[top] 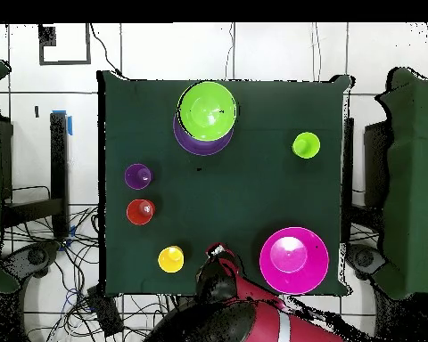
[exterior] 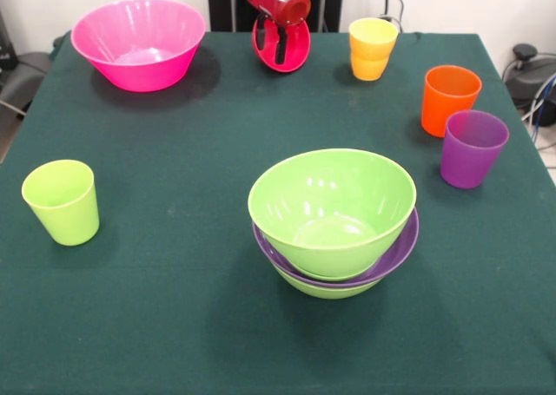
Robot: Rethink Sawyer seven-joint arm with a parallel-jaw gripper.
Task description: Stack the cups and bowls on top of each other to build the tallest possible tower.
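Note:
The tower (exterior: 333,213) stands near the table's front: a lime green bowl (exterior: 330,195) nested in a shallow purple bowl (exterior: 404,247), on another green bowl (exterior: 326,289). The big pink bowl (exterior: 139,43) sits alone at the back left. The cups stand apart: lime green (exterior: 62,201) on the left, yellow-orange (exterior: 372,49) at the back, orange (exterior: 449,98) and translucent purple (exterior: 471,148) on the right. My gripper (exterior: 272,43) is at the back centre, open, with a small red bowl (exterior: 295,52) on its fingers that tilts its opening toward the front camera. In the overhead view the gripper (top: 219,254) is between the yellow-orange cup (top: 171,259) and the pink bowl (top: 293,260).
A dark green cloth (exterior: 174,308) covers the table. Cables and dark equipment (exterior: 530,74) lie beyond its right edge. The red and black arm (top: 253,321) reaches in over the table's back edge.

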